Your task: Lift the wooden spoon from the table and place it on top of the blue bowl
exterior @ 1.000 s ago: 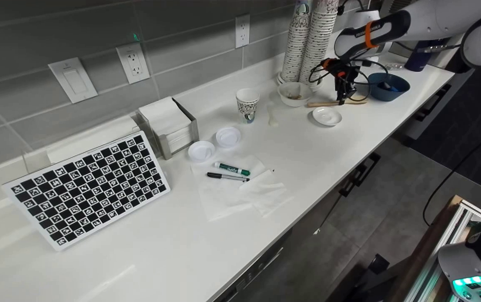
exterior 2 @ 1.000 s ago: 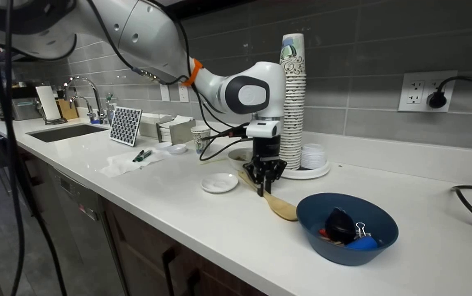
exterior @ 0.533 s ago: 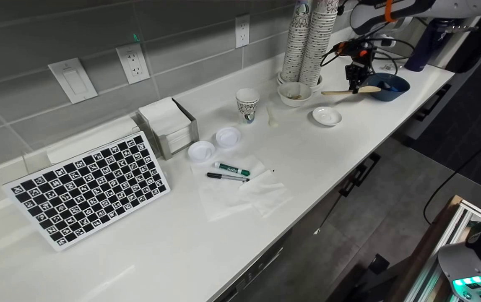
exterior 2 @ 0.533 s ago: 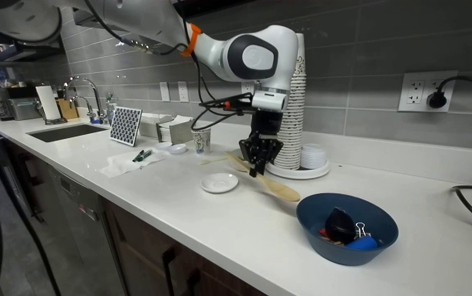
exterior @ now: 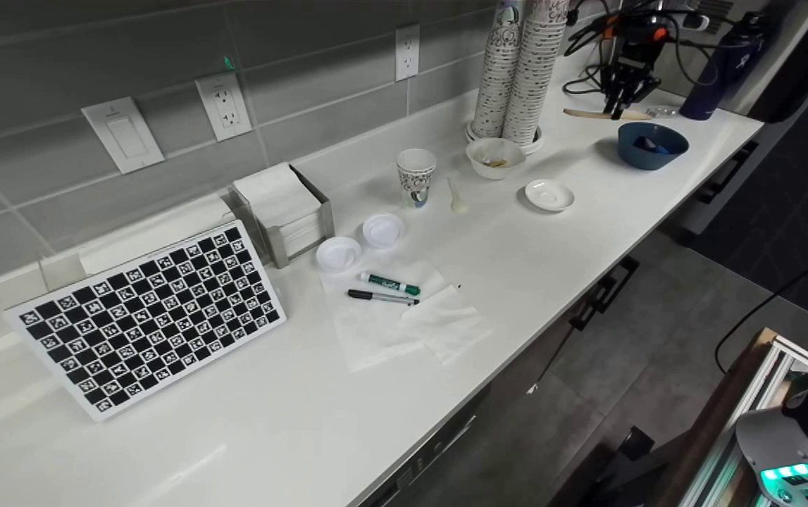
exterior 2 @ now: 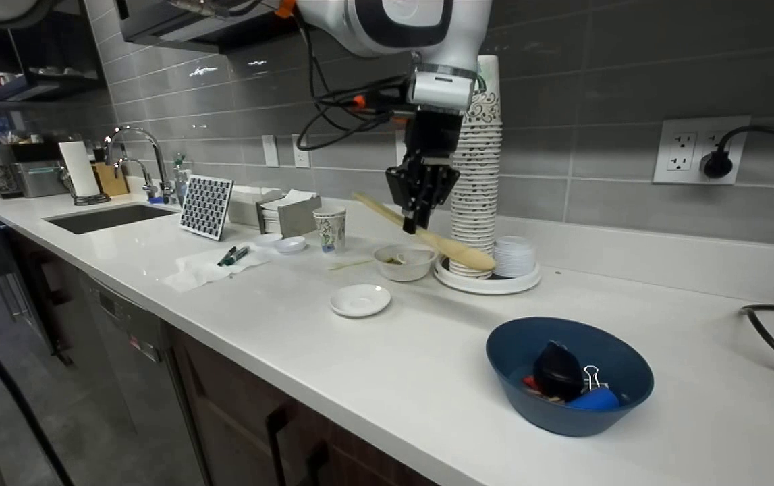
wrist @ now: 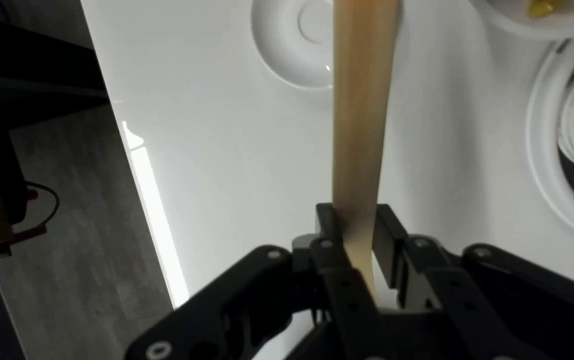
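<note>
Jaws are clamped on the wooden spoon (exterior 2: 446, 244): gap is just handle width, one jaw each side of the wood in the wrist view. Grip sits partway along the handle; spoon head points right in both exterior views. Spoon is up in the air over the bench (exterior 2: 360, 364). Exact tilt: can't tell. Blue bowl (exterior 2: 542, 415) is on the bench, near right in an exterior view; there the spoon is left of it and farther back, apart. Black item (exterior 2: 557, 372) and blue item (exterior 2: 594, 399) lie inside the bowl. White saucer (exterior 2: 360, 302) lies to the bowl's left. White bowl (exterior 2: 403, 272) is farther back, just beside the round white tray (exterior 2: 494, 289) carrying stacked paper cups (exterior 2: 480, 196). In an exterior view, green marker (exterior: 389, 284) and black pen (exterior: 379, 296) lie on napkins (exterior: 375, 338), right of the checkered board (exterior: 146, 320).
</note>
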### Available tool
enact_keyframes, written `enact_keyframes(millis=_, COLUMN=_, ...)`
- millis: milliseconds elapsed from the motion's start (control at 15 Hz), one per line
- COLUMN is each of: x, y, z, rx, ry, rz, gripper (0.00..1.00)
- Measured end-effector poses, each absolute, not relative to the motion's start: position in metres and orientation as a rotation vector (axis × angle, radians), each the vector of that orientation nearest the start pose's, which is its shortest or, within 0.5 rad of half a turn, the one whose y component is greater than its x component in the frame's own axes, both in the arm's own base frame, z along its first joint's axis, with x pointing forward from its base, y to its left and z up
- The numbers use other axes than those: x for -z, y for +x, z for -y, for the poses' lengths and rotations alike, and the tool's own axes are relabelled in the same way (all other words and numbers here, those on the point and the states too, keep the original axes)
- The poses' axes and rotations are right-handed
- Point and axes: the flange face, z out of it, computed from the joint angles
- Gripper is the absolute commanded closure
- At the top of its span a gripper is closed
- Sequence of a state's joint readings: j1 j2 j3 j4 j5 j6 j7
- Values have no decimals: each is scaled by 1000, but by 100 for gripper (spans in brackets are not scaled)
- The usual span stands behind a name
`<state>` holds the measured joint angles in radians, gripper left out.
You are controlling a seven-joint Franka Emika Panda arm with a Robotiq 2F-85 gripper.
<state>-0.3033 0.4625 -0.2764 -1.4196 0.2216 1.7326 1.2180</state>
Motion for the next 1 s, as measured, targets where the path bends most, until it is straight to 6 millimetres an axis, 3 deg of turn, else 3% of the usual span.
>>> enact_keyframes(millis=200, x=-440, y=582, z=373, rx=-100, ry=-1735, rz=-2546, gripper=94)
enact_keyframes(millis=400, x=-418, y=567, z=424, rx=-79, ry=-1604, rz=-2635, gripper=94)
enact_keyframes(millis=667, x=-386, y=550, z=477, rx=-36, ry=-1391, rz=-2710, gripper=94)
enact_keyframes(millis=1000, x=-395, y=526, z=527, rx=144, ry=-1224, rz=-2734, gripper=94)
